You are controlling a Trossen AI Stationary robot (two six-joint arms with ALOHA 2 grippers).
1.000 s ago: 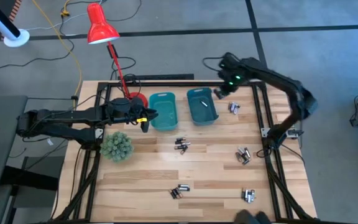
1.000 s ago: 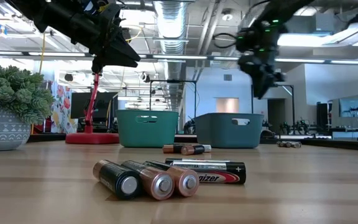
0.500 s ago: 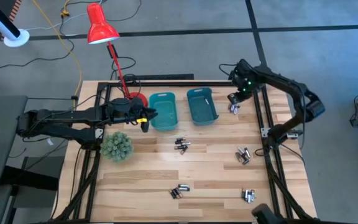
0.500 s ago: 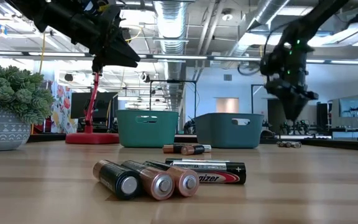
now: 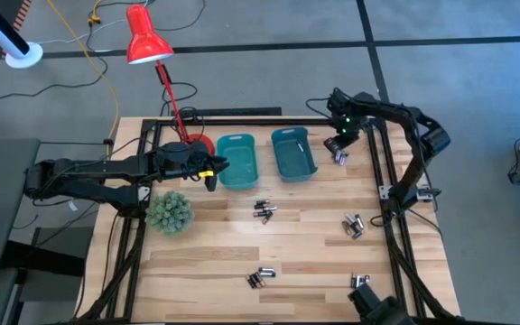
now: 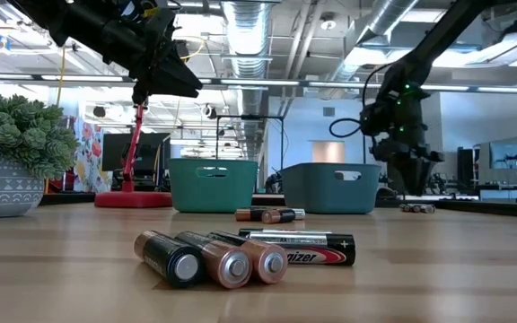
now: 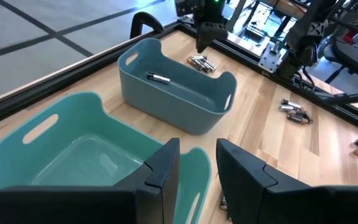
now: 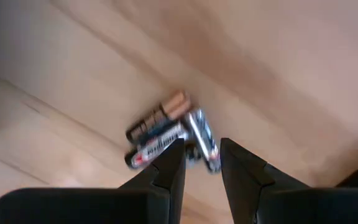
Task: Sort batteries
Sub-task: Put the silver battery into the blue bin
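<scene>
Batteries lie in small piles on the wooden table: at the far right, in the middle, at the right and near the front. One battery lies inside the blue-grey bin, which stands beside the teal bin. My right gripper hangs open, pointing down, just above the far-right pile, touching nothing. My left gripper hovers open and empty over the teal bin's near left corner.
A potted green plant stands near the left arm. The red lamp's base sits beside the teal bin. Black frame rails run along the table's sides. Another battery pile lies at the near right corner.
My right gripper has moved from beside the blue-grey bin's right wall toward the table's right edge and down, tipping to point down over the far-right battery pile. Its fingers stay apart. The batteries have not moved.
</scene>
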